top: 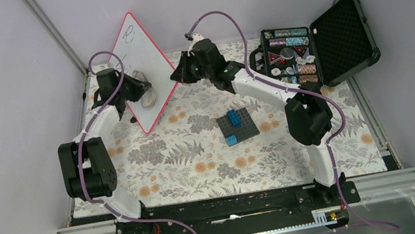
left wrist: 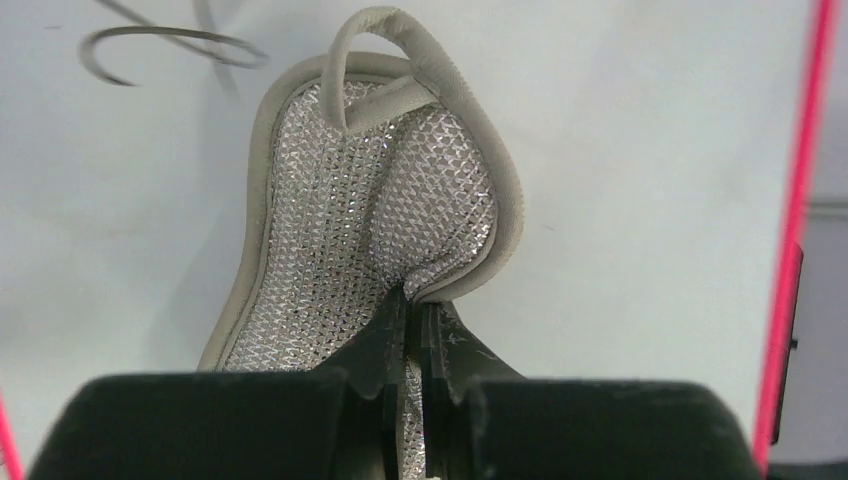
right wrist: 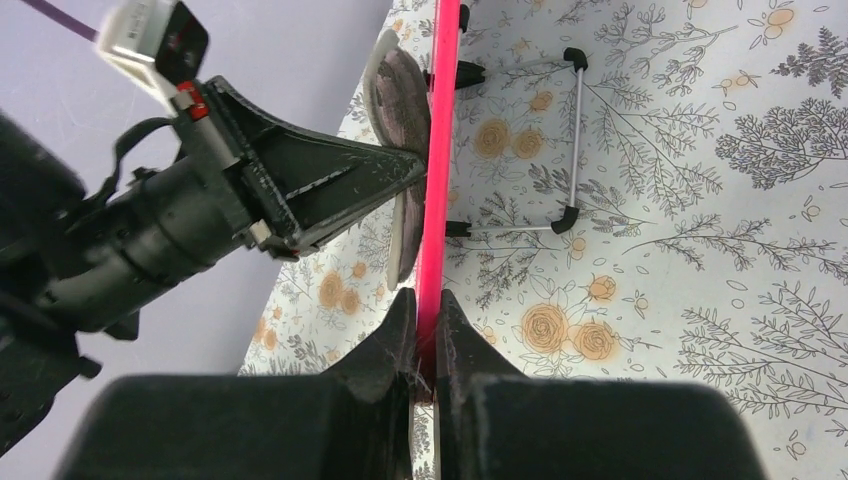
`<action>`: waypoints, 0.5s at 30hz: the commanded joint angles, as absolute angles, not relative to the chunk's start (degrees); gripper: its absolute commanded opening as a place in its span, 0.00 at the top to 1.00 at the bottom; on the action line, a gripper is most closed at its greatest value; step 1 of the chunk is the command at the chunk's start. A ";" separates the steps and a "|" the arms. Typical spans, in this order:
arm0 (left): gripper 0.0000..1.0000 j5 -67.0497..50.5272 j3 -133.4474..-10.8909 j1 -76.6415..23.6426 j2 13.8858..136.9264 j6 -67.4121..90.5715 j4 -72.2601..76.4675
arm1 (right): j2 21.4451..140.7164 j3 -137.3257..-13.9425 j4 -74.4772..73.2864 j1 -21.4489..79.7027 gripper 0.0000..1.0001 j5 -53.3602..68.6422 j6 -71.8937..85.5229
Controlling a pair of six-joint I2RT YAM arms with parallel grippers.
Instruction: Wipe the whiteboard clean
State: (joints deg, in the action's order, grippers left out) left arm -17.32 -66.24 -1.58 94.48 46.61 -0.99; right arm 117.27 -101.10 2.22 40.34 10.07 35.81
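The whiteboard [top: 141, 64], white with a red-pink frame, stands tilted on edge at the back left. Black handwriting [top: 129, 35] marks its upper part; a stroke shows in the left wrist view [left wrist: 165, 42]. My left gripper [top: 136, 86] is shut on a grey mesh scrubbing pad [left wrist: 370, 210] pressed flat against the board's face [left wrist: 640, 150]. My right gripper [top: 175, 76] is shut on the board's red frame edge [right wrist: 438, 150], holding it upright. In the right wrist view the pad [right wrist: 400, 110] and the left gripper [right wrist: 405, 172] show on the board's left side.
A dark baseplate [top: 238, 126] with blue bricks lies mid-table. An open black foam-lined case [top: 316, 46] of small items stands at the back right. A wire stand [right wrist: 560, 140] lies on the floral tablecloth behind the board. Grey walls close the sides.
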 commanded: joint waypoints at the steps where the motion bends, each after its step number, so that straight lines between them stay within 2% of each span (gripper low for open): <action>1: 1.00 -17.30 -67.16 -1.05 100.05 49.26 -12.00 | 118.00 -104.42 5.27 45.46 1.00 26.94 30.48; 10: 1.00 -17.45 -81.06 -13.14 100.88 44.31 -11.95 | 119.13 -107.61 3.54 45.38 1.00 27.67 30.34; 15: 1.00 -16.81 -81.26 -14.42 99.40 43.37 -9.49 | 119.09 -108.67 2.60 45.39 1.00 27.51 29.84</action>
